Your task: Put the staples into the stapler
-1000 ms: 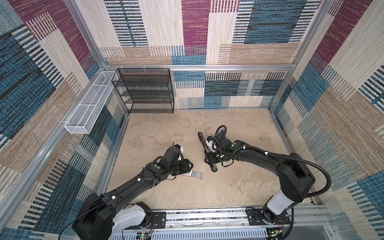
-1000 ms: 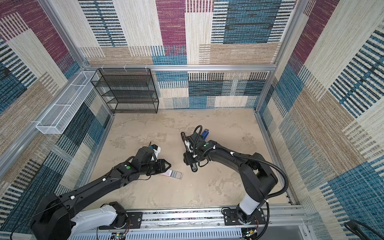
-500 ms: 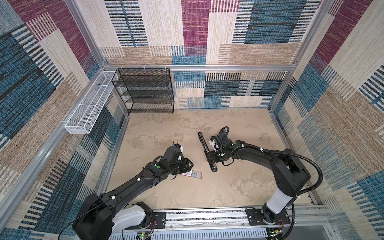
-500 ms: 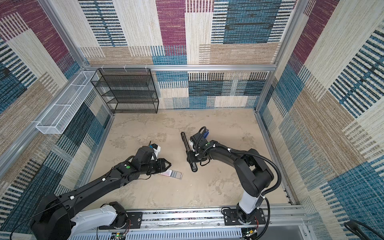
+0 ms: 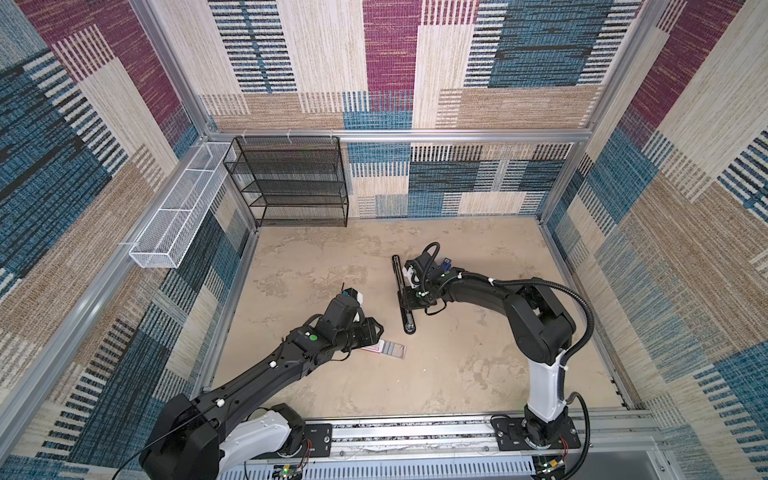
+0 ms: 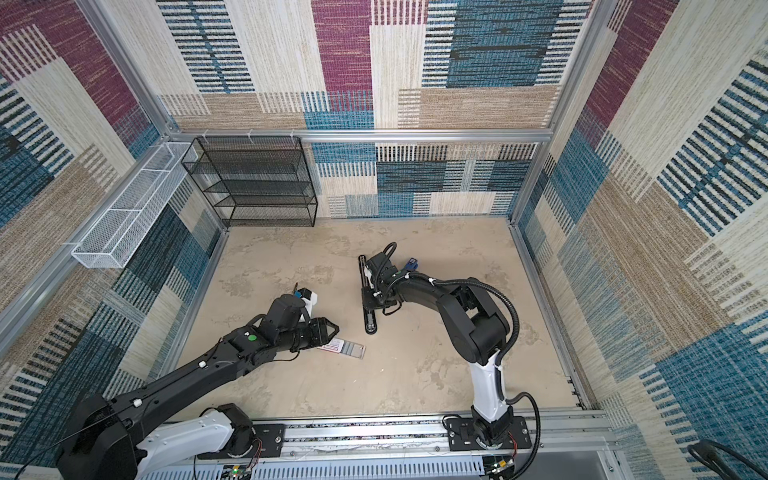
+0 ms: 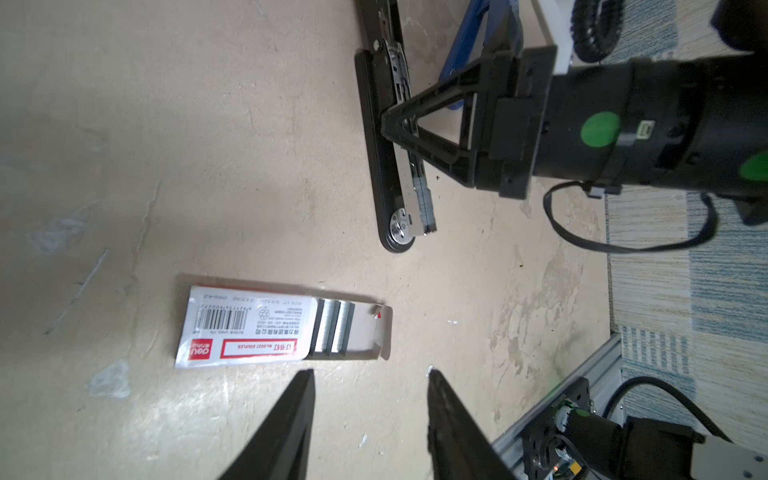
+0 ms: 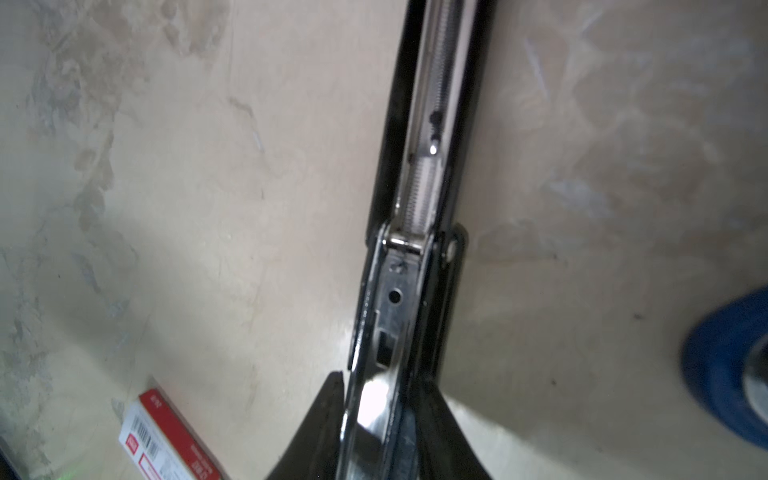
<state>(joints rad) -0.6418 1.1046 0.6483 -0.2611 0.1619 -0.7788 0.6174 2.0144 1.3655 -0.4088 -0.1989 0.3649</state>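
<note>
The stapler (image 5: 408, 322) is lying swung open near the worktop's (image 5: 457, 374) middle. The right gripper (image 8: 380, 390) is straddling its bare magazine rail, a finger tight at each side, though whether they are truly pinching it I cannot tell. The staples (image 7: 333, 328) are sitting half out of their box (image 7: 245, 332) toward the front edge, left of centre. The left gripper (image 7: 370, 372) is hovering just beside them, fingers apart and empty. Steadying the stapler seems the step in hand — next is calling for a narrow pinch on one thin strip. The worktop is showing mottled beige, patterned fabric walls are enclosing it, and a black shelf (image 5: 291, 178) is standing at the back left corner.
</note>
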